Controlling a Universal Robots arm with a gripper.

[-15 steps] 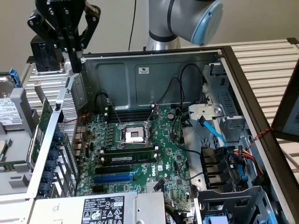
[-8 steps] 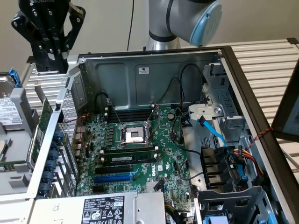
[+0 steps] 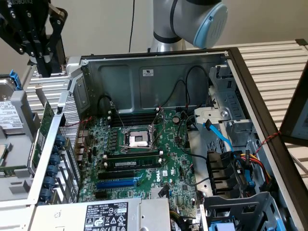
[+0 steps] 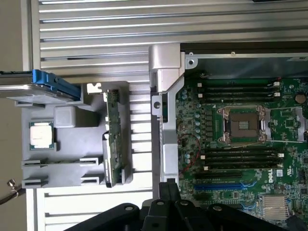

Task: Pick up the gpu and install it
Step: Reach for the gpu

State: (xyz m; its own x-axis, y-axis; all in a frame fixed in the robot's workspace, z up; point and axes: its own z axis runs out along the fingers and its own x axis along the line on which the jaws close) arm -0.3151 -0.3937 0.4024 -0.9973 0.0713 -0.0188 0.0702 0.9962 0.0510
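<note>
Claw [image 4: 169, 190] is closed tight with nothing in its grip, hanging above the case [image 4: 166, 72] wall. Near it, outside the case, the gpu [image 4: 114, 139] stands edge-on in a slot of a grey tray [image 4: 72, 154] on the slatted worktop [image 4: 96, 38]. Farther along the tray sits a cpu [image 4: 42, 135]. Inside the case lies the motherboard [image 4: 240, 159].

Plain beige wall [image 3: 106, 24] behind a pale ribbed metal tabletop [image 3: 274, 62], under soft even indoor light.
</note>
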